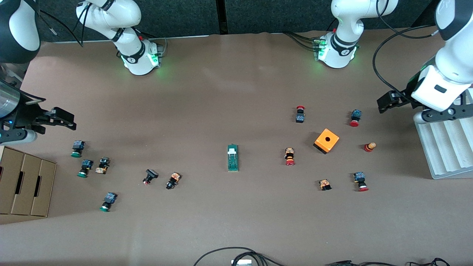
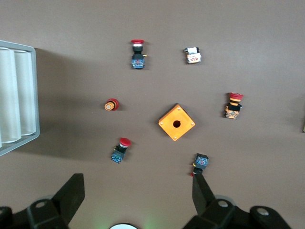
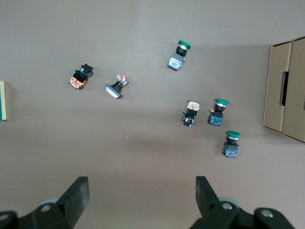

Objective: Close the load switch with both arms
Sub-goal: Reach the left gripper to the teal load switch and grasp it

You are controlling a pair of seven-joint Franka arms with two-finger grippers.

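Just beyond the black cables nearest the front camera, a strip of bare brown worktop (image 1: 236,221) runs clear across, so there is room to sweep in low. Farther up, the narrow green rectangular load switch with its white sliding piece (image 1: 232,157) lies flat at mid-worktop, apart from everything else; judged deliberately isolated so both arms can come at it from either end. Green-capped push buttons (image 1: 84,168) cluster toward the right arm's end beside a brown cardboard box (image 1: 26,184); red-capped push buttons (image 1: 290,156) and an orange cube with a hole (image 1: 326,140) sit toward the left arm's end, beside a pale ribbed tray (image 1: 445,147). Right tool (image 1: 61,120) hovers over bare worktop just short of the green-capped buttons, fingers fully spread, empty. Left tool (image 1: 388,100) hovers beside the tray, likewise wide and empty. Switch untouched.
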